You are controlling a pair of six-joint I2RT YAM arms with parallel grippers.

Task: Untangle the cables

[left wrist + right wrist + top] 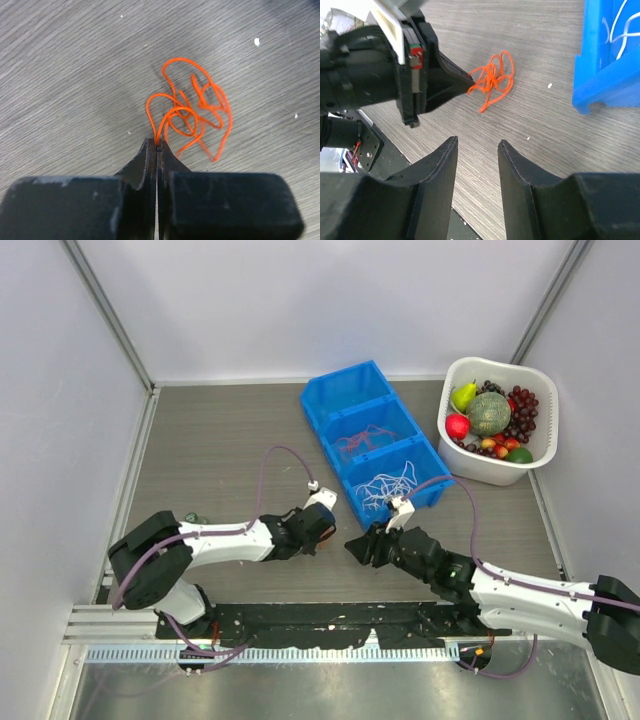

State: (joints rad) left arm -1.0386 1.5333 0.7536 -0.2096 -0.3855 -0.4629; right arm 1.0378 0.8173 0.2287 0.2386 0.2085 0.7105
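The orange-red cable (190,112) is a small curly tangle on the grey table, and it also shows in the right wrist view (492,80). My left gripper (159,146) is shut on one end of it, low over the table (330,532). My right gripper (477,142) is open and empty, a short way from the tangle and facing the left gripper (353,545). White cables (390,485) lie in the near compartment of the blue bin (345,390). Pinkish-red cables (360,440) lie in its middle compartment.
A white basket (497,472) of fruit stands at the back right beside the bin. The bin's near corner (605,75) is close to the right of the tangle. Grey walls enclose the table on three sides.
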